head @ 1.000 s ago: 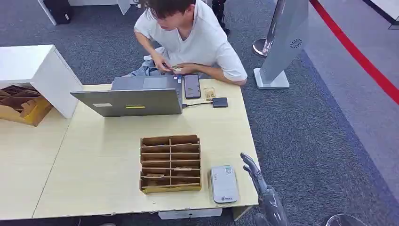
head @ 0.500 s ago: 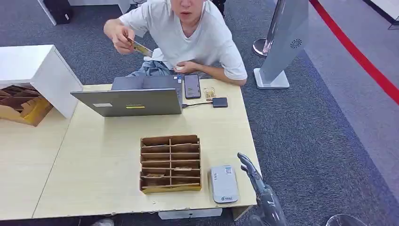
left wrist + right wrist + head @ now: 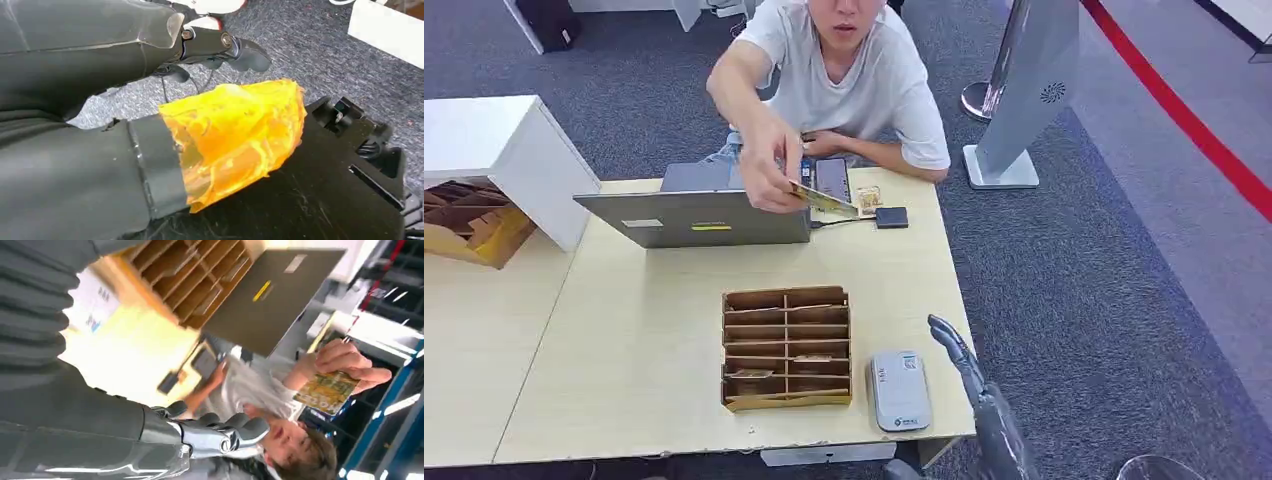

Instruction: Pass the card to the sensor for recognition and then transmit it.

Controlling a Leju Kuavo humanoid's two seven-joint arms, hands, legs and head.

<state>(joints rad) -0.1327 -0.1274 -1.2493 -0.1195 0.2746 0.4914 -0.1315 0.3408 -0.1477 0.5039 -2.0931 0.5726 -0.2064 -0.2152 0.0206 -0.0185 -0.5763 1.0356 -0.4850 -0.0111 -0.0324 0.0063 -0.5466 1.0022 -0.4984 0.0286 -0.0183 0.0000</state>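
Person's hand [image 3: 769, 170] holds card [image 3: 824, 200] over laptop [image 3: 699, 215] — right robot hand [image 3: 959, 355] empty, fingers apart.

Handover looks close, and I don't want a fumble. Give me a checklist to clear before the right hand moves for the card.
1. Card offered: ok, the person's hand holds it out over the table.
2. Right hand free: ok, fingers apart, nothing held, beside the table's edge.
3. Path to the card: ok, open tabletop past the wooden organizer.
4. Sensor unobstructed: ok, nothing on it.
5. Left hand free: ok, nothing held.
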